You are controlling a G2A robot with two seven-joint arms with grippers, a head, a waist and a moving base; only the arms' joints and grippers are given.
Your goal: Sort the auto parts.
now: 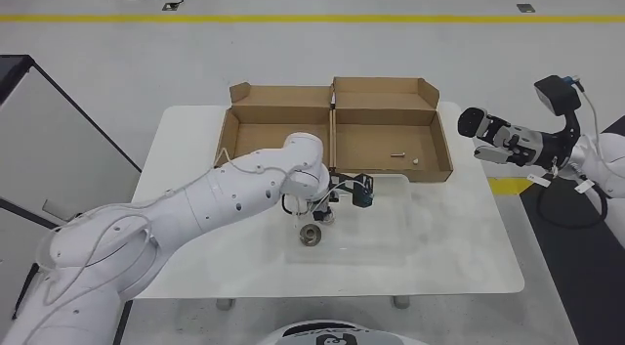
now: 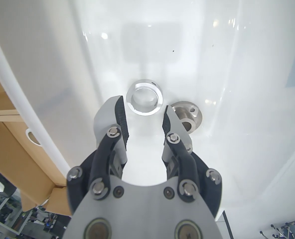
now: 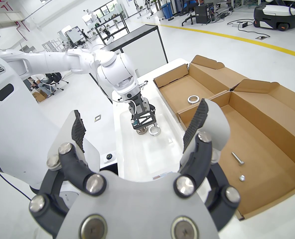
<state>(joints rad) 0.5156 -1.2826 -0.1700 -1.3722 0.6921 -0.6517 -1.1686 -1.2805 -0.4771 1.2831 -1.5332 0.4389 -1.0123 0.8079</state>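
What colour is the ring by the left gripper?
Shiny silver; the ring shows best in the left wrist view.

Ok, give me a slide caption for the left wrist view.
Open left gripper hovers at a metal ring, flange beside it, in a clear tray on the white table.

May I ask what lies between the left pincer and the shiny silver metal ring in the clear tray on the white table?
Only the clear tray's bare floor: in the left wrist view the shiny silver metal ring sits beyond the open left pincer.
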